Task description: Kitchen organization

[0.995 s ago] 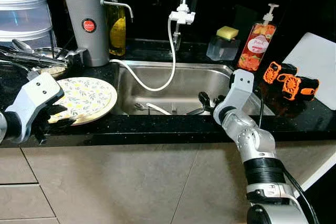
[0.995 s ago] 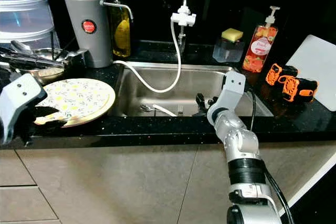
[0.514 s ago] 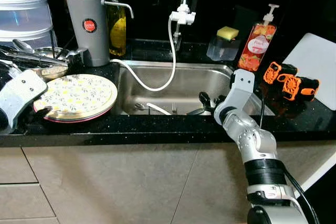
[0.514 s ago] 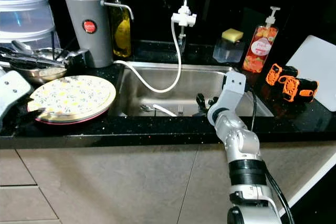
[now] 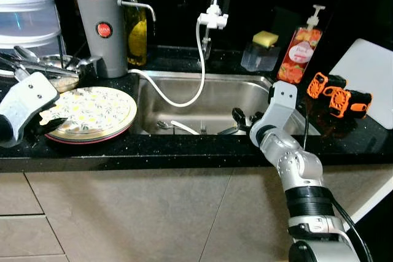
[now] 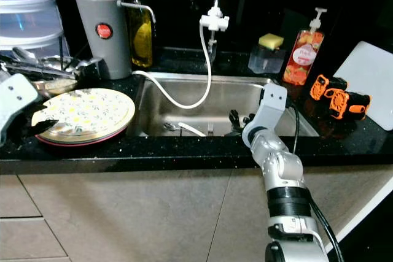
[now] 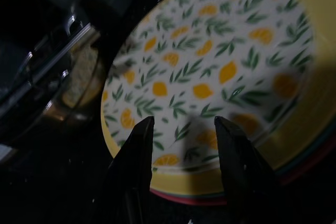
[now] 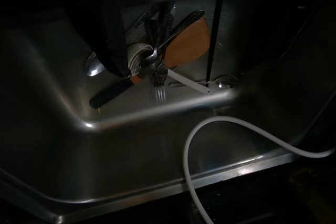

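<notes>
The left gripper [image 7: 184, 129] hangs at the 9 o'clock edge of the lemon-patterned plate [image 5: 92, 110], fingers spread apart with nothing between them, their tips over the plate's yellow rim. That plate tops a short stack on the black countertop [image 5: 184, 148], with a red-rimmed plate [image 5: 92, 136] showing beneath it. The stack sits just beside the sink [image 5: 209, 99], at the sink's 9 o'clock. A metal bowl with utensils [image 5: 52, 69] lies near the stack at its 11 o'clock, and the grey water dispenser [image 5: 101, 32] stands at its 12 o'clock, a white hose [image 5: 199, 72] trailing into the basin. The right gripper [image 5: 242, 116] reaches into the sink's 3 o'clock side; whether its fingers are open or closed cannot be determined. Cutlery and a wooden spatula [image 8: 186, 43] lie on the basin floor. A pump soap bottle [image 5: 299, 50] stands at the sink's 1 o'clock corner.
</notes>
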Controlling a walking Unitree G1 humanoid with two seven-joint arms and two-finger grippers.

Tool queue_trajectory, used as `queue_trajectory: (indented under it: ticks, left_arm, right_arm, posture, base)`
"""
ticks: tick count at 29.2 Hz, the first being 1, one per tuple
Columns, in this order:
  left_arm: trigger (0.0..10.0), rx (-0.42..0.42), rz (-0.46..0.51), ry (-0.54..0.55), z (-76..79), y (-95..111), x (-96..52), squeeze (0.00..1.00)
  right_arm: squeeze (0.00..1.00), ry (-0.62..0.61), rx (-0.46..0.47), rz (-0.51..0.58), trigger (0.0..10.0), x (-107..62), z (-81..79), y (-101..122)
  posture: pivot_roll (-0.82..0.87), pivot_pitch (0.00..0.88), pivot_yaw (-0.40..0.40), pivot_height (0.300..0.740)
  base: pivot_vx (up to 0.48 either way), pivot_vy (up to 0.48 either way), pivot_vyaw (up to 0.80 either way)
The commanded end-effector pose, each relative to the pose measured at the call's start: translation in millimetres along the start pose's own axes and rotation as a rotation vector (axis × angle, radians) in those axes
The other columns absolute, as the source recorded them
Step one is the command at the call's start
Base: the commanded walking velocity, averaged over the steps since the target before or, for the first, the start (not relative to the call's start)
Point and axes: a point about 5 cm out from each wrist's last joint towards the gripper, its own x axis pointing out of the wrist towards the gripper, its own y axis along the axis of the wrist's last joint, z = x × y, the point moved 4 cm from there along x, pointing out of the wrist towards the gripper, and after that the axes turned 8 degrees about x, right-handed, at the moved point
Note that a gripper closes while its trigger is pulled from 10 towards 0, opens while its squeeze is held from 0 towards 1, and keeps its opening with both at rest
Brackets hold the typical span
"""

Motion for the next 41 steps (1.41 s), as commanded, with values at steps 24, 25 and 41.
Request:
queue_trajectory:
  ticks: [24, 25, 41]
  left_arm:
    - [10.0, 0.002, 0.096, -0.183, 38.7, 3.1, 36.2, 0.0]
    - [10.0, 0.002, 0.096, -0.183, 38.7, 3.1, 36.2, 0.0]
    - [10.0, -0.133, 0.228, -0.322, 39.3, 21.9, 27.2, 0.0]
  right_arm:
    - [0.0, -0.04, -0.003, -0.001, 10.0, -6.3, 10.0, -1.5]
    - [0.0, -0.04, -0.003, -0.001, 10.0, -6.3, 10.0, -1.5]
    - [0.0, -0.042, -0.009, 0.0, 10.0, -7.9, 11.3, -0.9]
  posture:
    - [0.17, 0.064, -0.092, 0.74]
    - [0.17, 0.064, -0.092, 0.74]
    - [0.16, 0.059, -0.091, 0.74]
  base:
    - [0.0, 0.0, 0.0]
    - [0.0, 0.0, 0.0]
    - [0.0, 0.0, 0.0]
